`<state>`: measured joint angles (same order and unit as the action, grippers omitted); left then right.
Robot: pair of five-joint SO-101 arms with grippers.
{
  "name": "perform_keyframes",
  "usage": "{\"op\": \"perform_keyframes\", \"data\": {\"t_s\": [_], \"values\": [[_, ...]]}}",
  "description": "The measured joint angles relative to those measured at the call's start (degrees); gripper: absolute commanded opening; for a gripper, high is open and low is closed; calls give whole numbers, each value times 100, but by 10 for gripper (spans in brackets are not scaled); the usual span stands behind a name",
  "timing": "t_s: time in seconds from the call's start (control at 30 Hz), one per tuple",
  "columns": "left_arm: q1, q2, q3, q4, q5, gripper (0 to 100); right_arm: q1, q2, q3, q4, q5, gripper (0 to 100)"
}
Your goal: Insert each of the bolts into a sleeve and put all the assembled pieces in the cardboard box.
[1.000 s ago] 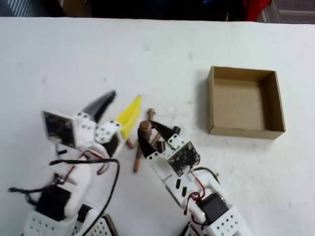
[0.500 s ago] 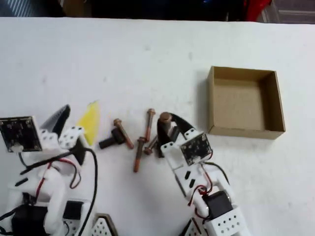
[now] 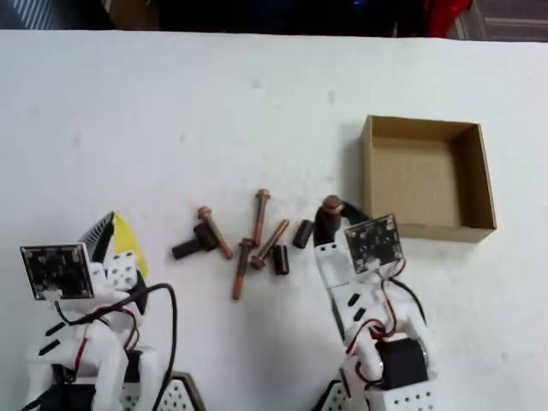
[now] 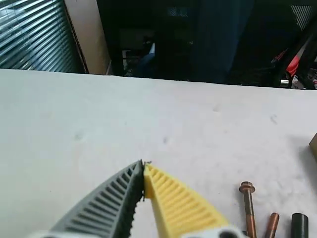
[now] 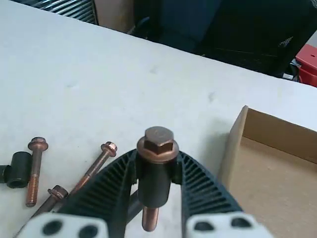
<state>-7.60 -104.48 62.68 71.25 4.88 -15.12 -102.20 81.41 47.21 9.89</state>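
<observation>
Right wrist view, right claw pinching sleeved bolt upright, left claw pressed together.

- A white table spreads across the high view from edge to edge. Its surface is matte and carries a few faint specks and scuffs.
- Slatted window blinds hang behind the table's far edge on the left. One corner of them also shows in the high view.
- A beige upright panel stands just beside the blinds, between them and the dark room.
- Dark chair backs stand close behind the table's far edge, in deep shadow.
- A red object sits at the far right behind the table, and its shape is unclear. The high view shows red there as well.
</observation>
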Motion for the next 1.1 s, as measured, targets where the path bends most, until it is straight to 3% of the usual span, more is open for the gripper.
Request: {"op": "perform_keyframes", "data": {"t_s": [0.3, 0.83, 1.1], "values": [[0, 0, 905, 141, 0, 21, 246, 747, -1758, 1020, 334, 17], [0, 35, 2989, -1266, -53, 21, 1767, 5679, -4703, 1301, 633, 17], [0, 26, 3226, -1354, -53, 21, 2119, 8079, -5873, 1081, 782, 17]]}}
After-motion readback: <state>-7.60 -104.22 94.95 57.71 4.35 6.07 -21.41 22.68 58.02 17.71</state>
